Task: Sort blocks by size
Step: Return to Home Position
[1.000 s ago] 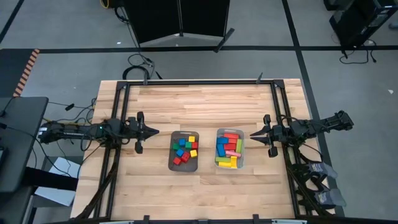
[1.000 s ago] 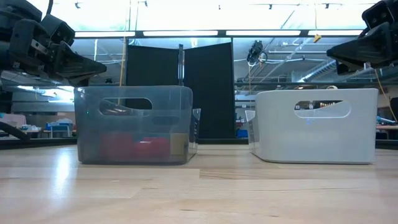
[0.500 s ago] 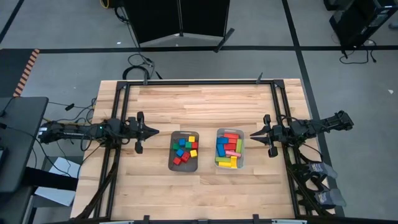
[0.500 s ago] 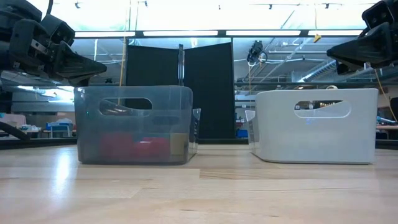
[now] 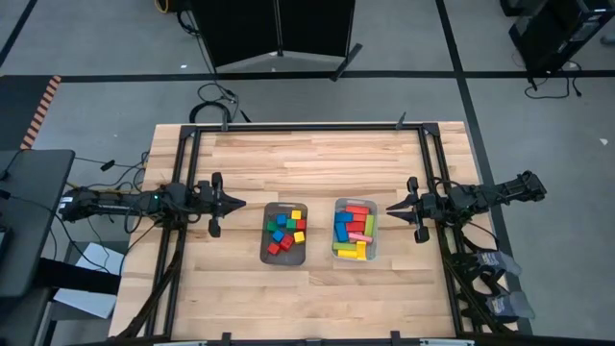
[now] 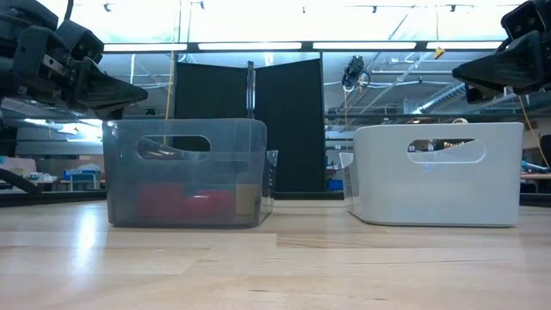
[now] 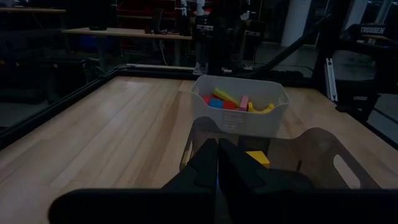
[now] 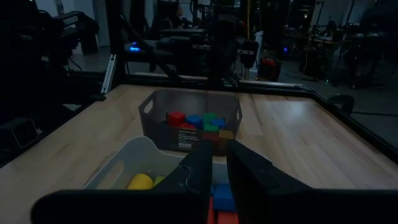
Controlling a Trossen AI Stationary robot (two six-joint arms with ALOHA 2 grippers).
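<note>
Blocks (image 5: 285, 233) fill both trays (image 5: 267, 252); left tool (image 5: 235, 204) closed, right tool (image 5: 392, 207) apparently nearly closed, empty.

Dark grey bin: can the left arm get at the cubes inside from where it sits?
Probably yes. The left gripper, shut, sits just outside the dark grey bin, which is open-topped; nothing lies between them. The cubes sit below the rim, so it must open and come from above.

A robotics lab or workshop: grey taped floor (image 5: 96, 58), black folding screen (image 6: 250, 129), strip ceiling lights (image 6: 258, 46), cluttered workbenches (image 7: 118, 32) beyond the wooden table (image 5: 307, 159).
</note>
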